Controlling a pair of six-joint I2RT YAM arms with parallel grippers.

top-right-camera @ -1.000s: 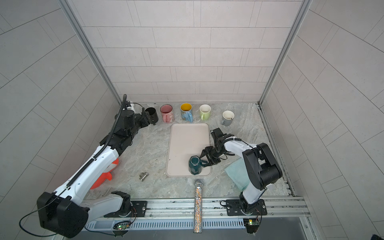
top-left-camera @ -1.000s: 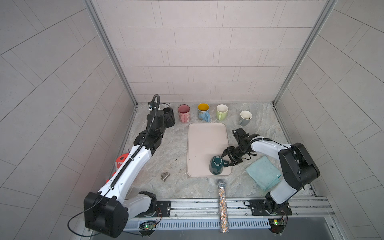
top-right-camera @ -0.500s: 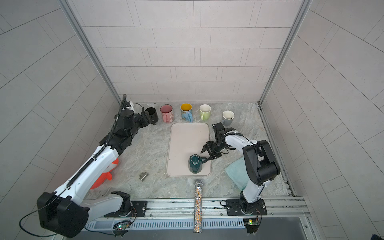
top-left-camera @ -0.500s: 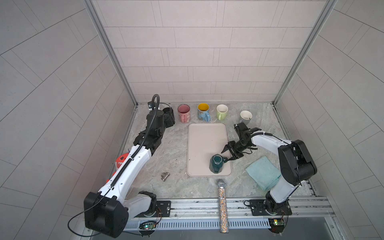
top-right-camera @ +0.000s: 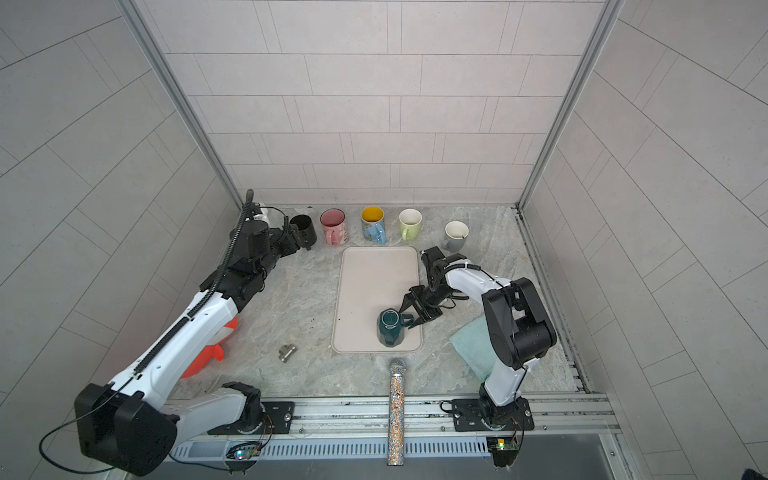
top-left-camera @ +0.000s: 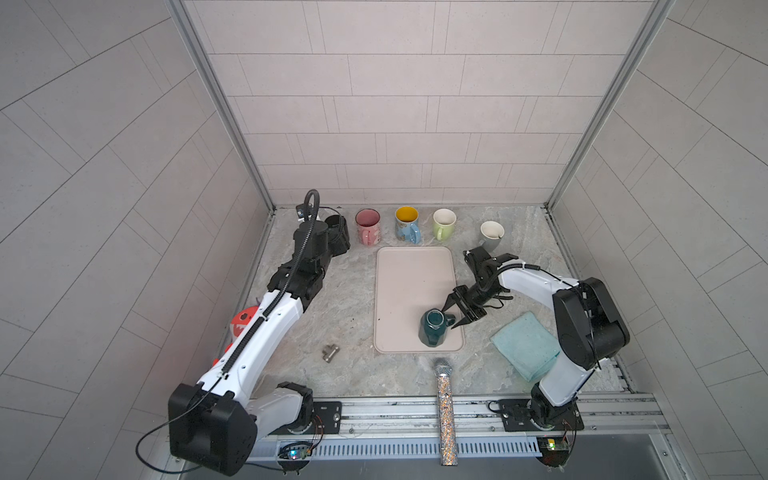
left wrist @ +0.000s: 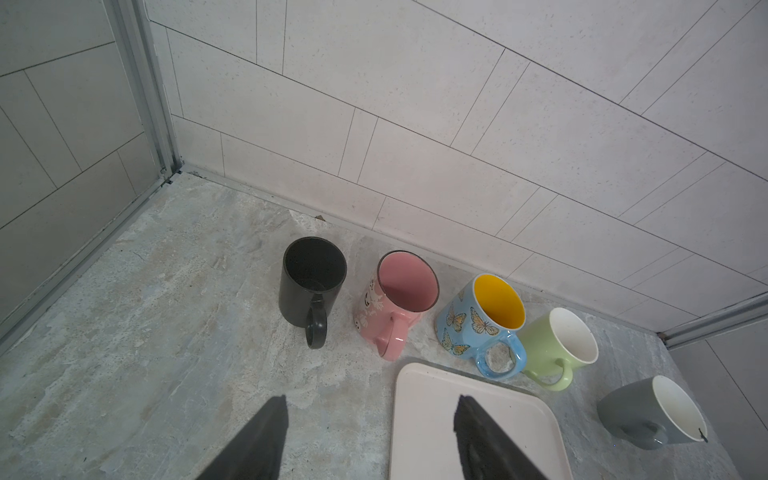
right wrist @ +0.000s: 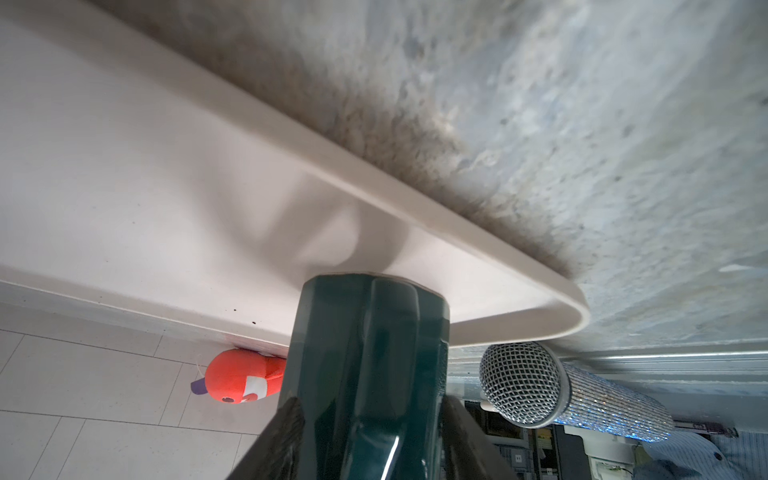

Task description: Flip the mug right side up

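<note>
A dark teal mug (top-left-camera: 432, 330) (top-right-camera: 390, 330) stands upside down on the near right corner of the pale pink tray (top-left-camera: 411, 278) (top-right-camera: 374, 274), its handle pointing right. My right gripper (top-left-camera: 455, 316) (top-right-camera: 413, 316) is low at that handle, open. In the right wrist view the mug (right wrist: 365, 332) fills the space ahead, and the right gripper (right wrist: 370, 401) has one finger on each side of the handle ridge, with a gap on both sides. My left gripper (top-left-camera: 336, 241) (left wrist: 370, 411) hangs open and empty at the back left.
Along the back wall stand upright mugs: black (top-right-camera: 303, 230), pink (top-left-camera: 368, 226), blue with butterflies (top-left-camera: 407, 224), green (top-left-camera: 444, 223), grey (top-left-camera: 491, 235). A teal cloth (top-left-camera: 525, 345) lies right of the tray, a glitter microphone (top-left-camera: 444, 399) in front, and a metal piece (top-left-camera: 330, 353) and red plush (top-left-camera: 243, 322) to the left.
The right gripper lifted back a little, then came down again to the mug's handle, its jaws slightly narrower. The mug has shifted and turned slightly; the left arm has not moved.
</note>
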